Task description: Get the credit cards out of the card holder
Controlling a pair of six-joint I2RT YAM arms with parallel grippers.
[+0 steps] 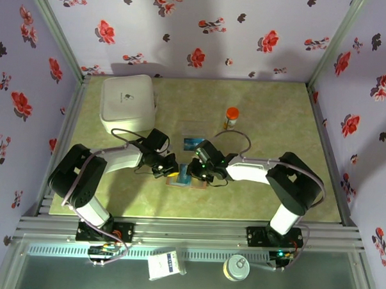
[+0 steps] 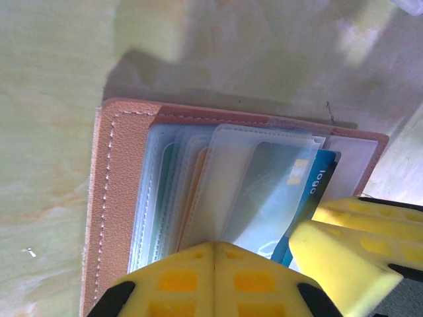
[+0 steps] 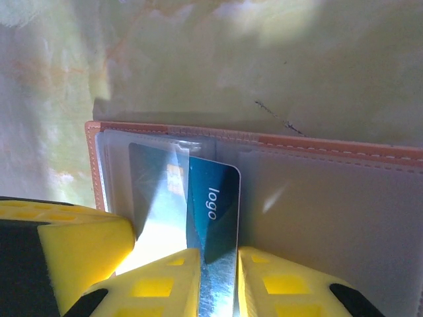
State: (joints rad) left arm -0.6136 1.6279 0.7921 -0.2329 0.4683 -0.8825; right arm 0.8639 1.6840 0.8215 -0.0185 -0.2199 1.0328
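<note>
**Open card holder [image 1: 176,181] at the tabletop's [image 1: 278,110] centre, a claw at each side.**
Light and floppy, the holder would likely slide or fold unless pinned. The left claw [image 2: 215,264], fully closed on nothing, presses on its clear sleeves [image 2: 231,172] at 6 o'clock in the left wrist view. The right claw [image 3: 218,281] is part open around the blue card [image 3: 213,198], which sticks partly out of its sleeve. This is thin, stiff, slick plastic, best pinched flat at that exposed end and drawn straight. A second card [image 1: 194,143] lies at the holder's 12 o'clock. Remaining cards show as faint teal and orange edges behind cloudy plastic. Their number is unclear, and the yellow fingers cover the near edges.
</note>
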